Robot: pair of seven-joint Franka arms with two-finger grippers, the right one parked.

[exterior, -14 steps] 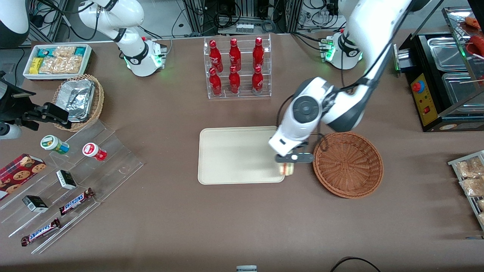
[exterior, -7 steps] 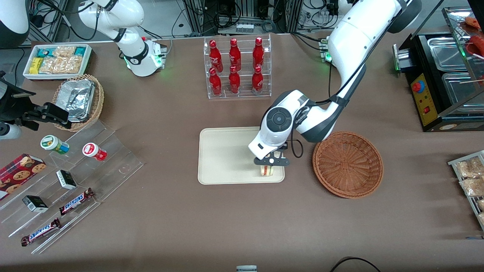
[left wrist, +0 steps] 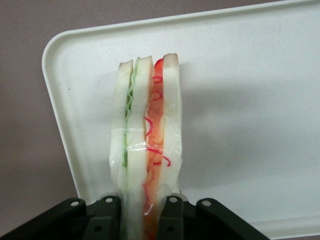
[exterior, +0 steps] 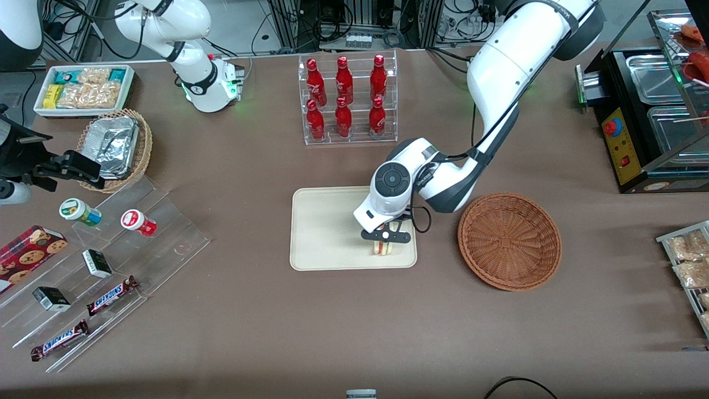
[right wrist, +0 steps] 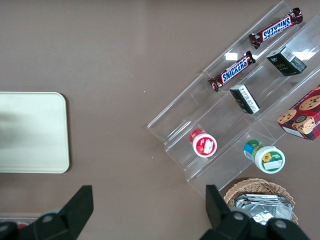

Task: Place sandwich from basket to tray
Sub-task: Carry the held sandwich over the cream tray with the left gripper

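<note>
Brown table [exterior: 354,321] carries everything. Reddish wicker basket [exterior: 509,241] sits empty beside tray's working-arm end. Cream tray [exterior: 327,227] lies mid-table. Gripper [exterior: 386,237] above tray corner nearest basket and front camera, fingers clenched on sandwich [left wrist: 146,145]. Sandwich stands on edge, layers vertical, long axis running straight out from fingers, over tray surface.

Tray [right wrist: 35,132] seen at frame's left edge; clear stepped rack [right wrist: 240,100] with Snickers bars [right wrist: 232,71], upper right, on brown surface [right wrist: 115,60].
</note>
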